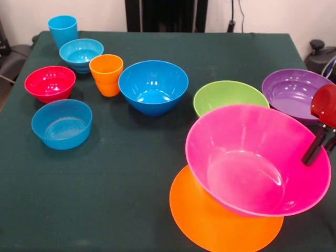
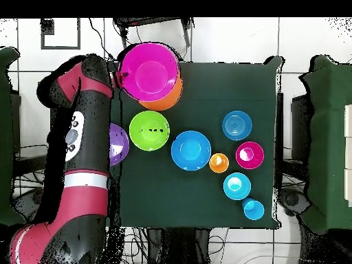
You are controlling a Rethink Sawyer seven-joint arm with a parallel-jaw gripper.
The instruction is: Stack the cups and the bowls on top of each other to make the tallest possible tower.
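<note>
The gripper (image 1: 321, 143), fingers pinching its rim, holds the pink bowl (image 1: 252, 163) tilted over the orange plate (image 1: 220, 223); next it must level, lower and release it there.

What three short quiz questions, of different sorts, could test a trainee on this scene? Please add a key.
1. True or false: the pink bowl sits tilted over the orange plate.
2. Which bowl is nearest the orange cup? A purple B big blue C green
3. The gripper grips the rim of the ____ bowl.

Key: 1 true; 2 B, the big blue bowl; 3 pink.
</note>
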